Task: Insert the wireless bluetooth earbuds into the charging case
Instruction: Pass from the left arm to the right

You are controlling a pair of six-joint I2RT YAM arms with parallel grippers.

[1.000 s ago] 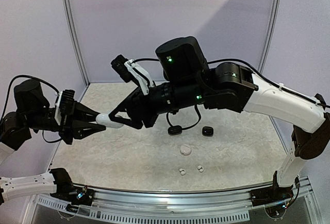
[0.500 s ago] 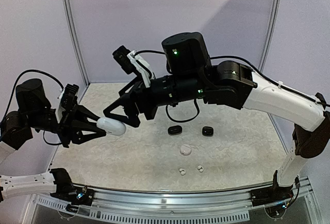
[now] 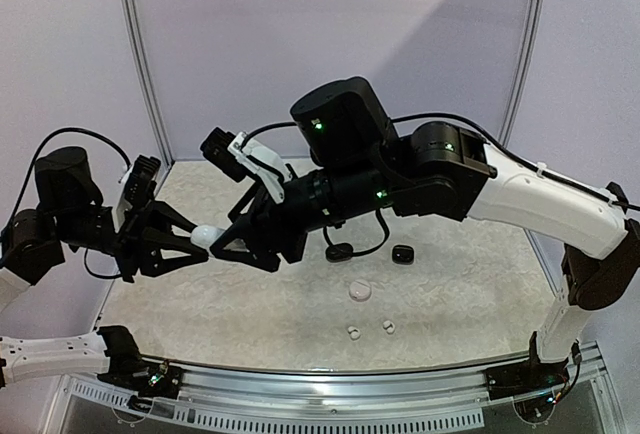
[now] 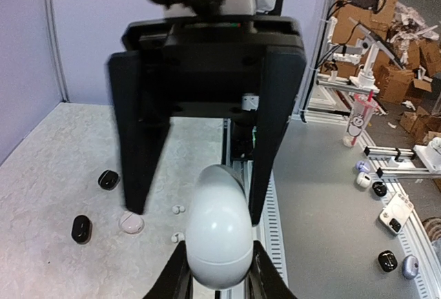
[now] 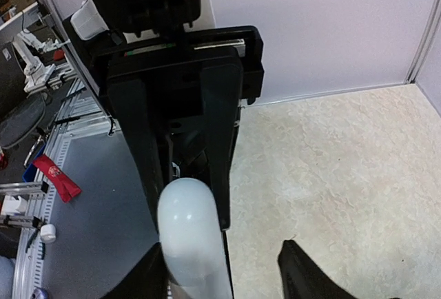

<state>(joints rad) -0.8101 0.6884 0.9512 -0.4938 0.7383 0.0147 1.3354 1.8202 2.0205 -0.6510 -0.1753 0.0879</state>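
Arms meet high over the left side of the table (image 3: 480, 294). The left arm comes in from the left edge, and its wrist points at the right arm. The right arm stretches long across from the far right and points back at it.

The left gripper (image 4: 219, 275) pinches the white case (image 4: 217, 223) tight by one end, so the egg shape sticks out in the air. The right gripper (image 5: 222, 247) has its fingers spread wide, one on each side of the free end of the case. One finger is just beside the case; I cannot tell if it touches.

Two white earbuds (image 3: 353, 333) lie on the table near the front, well apart from the case. A pale round thing (image 3: 359, 291) and two black oval things (image 3: 403, 253) lie behind them.

From above, dark fingers hide most of the case. I cannot tell if its lid is open. The black things look like closed earbud cases.
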